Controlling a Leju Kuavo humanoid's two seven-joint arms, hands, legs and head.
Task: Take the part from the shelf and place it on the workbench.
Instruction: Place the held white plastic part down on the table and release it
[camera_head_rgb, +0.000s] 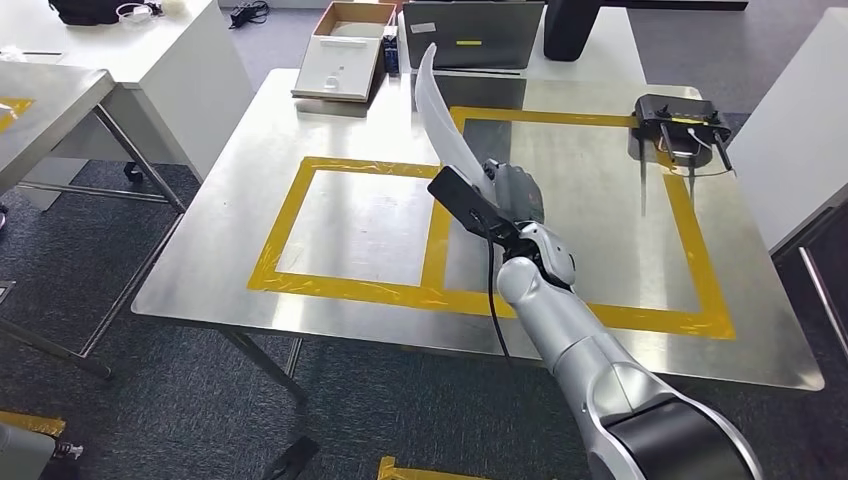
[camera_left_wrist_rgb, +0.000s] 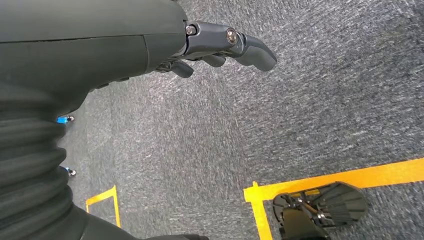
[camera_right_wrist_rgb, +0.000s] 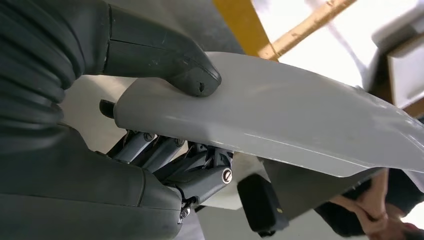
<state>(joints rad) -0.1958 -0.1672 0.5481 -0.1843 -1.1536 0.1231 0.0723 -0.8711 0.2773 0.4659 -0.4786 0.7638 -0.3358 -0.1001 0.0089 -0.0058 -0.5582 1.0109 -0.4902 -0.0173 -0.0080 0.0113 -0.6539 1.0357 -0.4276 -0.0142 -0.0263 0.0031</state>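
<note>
Long, curved, pale-grey plastic part (camera_head_rgb: 437, 115) is clamped at its lower end by the right hand (camera_head_rgb: 510, 195), above the steel table (camera_head_rgb: 360, 215). Likely light, stiff, smooth; tip-heavy leverage. Left hand (camera_left_wrist_rgb: 220, 47) hangs empty, fingers apart.

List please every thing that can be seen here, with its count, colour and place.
part: one, white, curved, held above the workbench
workbench: one, steel, in front of the robot
tape: two yellow rectangles on the workbench
black device: one, at the workbench's far right corner
box: one, open, cardboard with white inside, at the far edge
laptop: one, grey, beside the box
side tables: two, pale, to the left
carpet: grey, with yellow floor tape
right hand: grips the part's end, thumb on top
left hand: holds nothing, hangs above the carpet
</note>
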